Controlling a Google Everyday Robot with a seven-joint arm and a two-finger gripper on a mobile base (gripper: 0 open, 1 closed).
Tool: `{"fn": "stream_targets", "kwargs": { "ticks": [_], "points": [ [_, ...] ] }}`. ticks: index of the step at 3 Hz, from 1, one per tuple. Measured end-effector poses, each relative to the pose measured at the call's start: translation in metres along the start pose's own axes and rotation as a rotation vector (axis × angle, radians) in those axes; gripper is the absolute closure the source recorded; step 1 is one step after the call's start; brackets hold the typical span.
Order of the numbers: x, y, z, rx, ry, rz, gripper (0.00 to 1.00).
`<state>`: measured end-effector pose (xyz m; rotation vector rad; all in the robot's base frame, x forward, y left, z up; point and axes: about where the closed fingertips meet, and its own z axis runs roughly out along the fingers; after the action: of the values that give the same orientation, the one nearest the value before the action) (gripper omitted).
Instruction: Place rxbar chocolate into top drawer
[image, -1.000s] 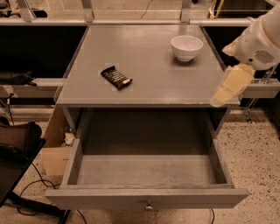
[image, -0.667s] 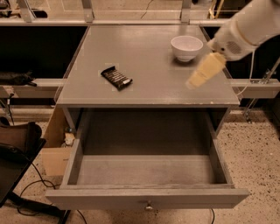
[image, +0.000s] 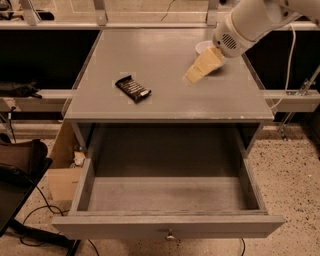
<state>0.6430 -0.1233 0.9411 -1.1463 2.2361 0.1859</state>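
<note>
We see the rxbar chocolate (image: 133, 88) lying flat on the grey surface (image: 150, 50), left of centre and fairly near the front edge, turned at an angle to that edge. The hand (image: 193, 76) hangs over the right half of the surface, pointing down and to the left, well apart from the bar. We cannot tell whether it is released or clenched, and we see nothing carried in it. The white arm (image: 250, 20) reaches in from the upper right corner and covers most of a white bowl (image: 202, 47) at the back right of the surface. Below the surface, the top drawer (image: 125, 226) stands pulled out toward us, its small round knob (image: 170, 235) on the front panel. A cardboard box (image: 62, 170) sits on the speckled floor (image: 290, 175) to the left of the drawer.
</note>
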Motion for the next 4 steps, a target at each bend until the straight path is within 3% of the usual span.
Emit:
{"fn": "stream_targets", "kwargs": {
  "ticks": [1,2,4],
  "points": [
    [0.0,0.0,0.0,0.0,0.0,0.001,0.0],
    [-0.014,0.01,0.026,0.003,0.032,-0.028,0.0],
    [-0.051,0.04,0.112,-0.094,0.119,0.0,0.0]
  ]
}}
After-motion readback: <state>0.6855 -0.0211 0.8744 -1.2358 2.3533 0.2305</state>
